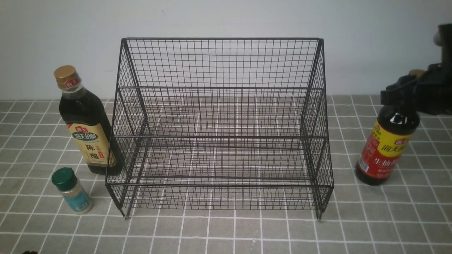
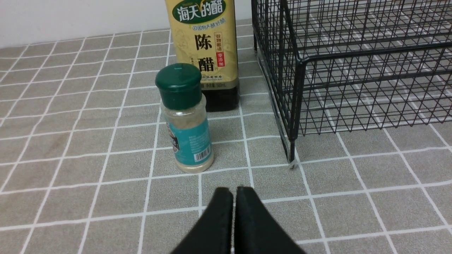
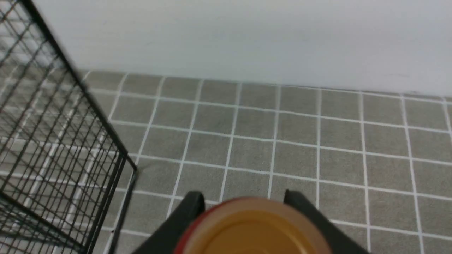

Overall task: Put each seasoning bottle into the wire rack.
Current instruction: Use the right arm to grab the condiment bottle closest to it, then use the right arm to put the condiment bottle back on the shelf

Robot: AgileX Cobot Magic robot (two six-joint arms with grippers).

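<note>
The black wire rack (image 1: 221, 88) stands mid-table with nothing in it. To its left are the tall dark bottle with gold cap and tan label (image 1: 86, 130) and, in front of it, the small green-capped shaker (image 1: 72, 192). My left gripper (image 2: 233, 190) is shut and empty, low over the tiles just short of the shaker (image 2: 185, 123). To the right of the rack stands the dark bottle with the red-yellow label (image 1: 386, 148). My right gripper (image 1: 402, 92) is closed around its neck; in the right wrist view the fingers (image 3: 192, 208) hug its gold cap (image 3: 254, 229).
A pale wall runs close behind the rack. The tan-label bottle (image 2: 204, 49) nearly touches the rack's left side (image 2: 293, 88). The rack's right corner (image 3: 123, 158) is about one tile from the held bottle. Grey tiled cloth covers the table.
</note>
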